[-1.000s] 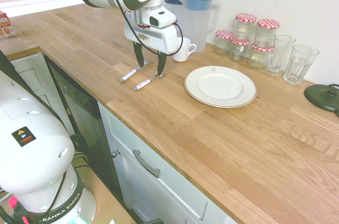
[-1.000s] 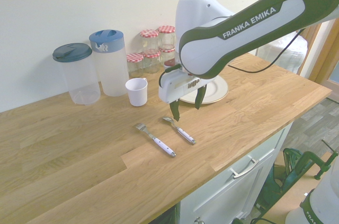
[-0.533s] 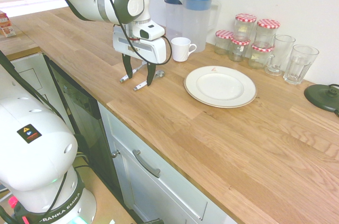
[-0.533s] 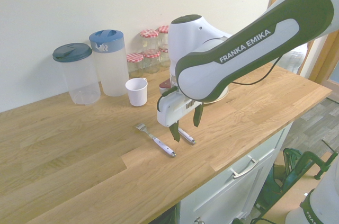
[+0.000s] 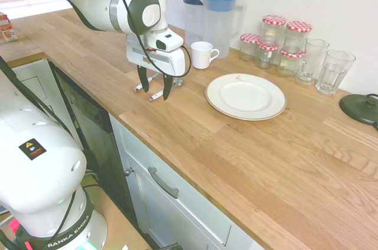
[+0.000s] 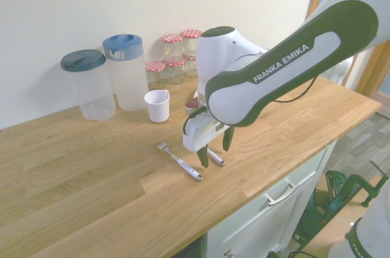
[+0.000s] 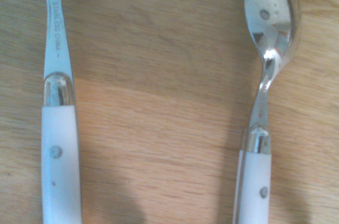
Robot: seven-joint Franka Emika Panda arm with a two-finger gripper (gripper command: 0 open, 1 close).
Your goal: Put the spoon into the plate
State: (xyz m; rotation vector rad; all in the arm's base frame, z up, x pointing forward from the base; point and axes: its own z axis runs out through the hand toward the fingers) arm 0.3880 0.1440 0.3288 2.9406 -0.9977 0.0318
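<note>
Wide-open tool [image 5: 154,86] hangs over the spoon [image 7: 262,113]; the wrist view shows the fork [image 7: 57,128] lying parallel at its nine o'clock.

exteriors: high, opposite sides, sharing worktop [image 5: 195,126] | wrist: close, downward
</note>
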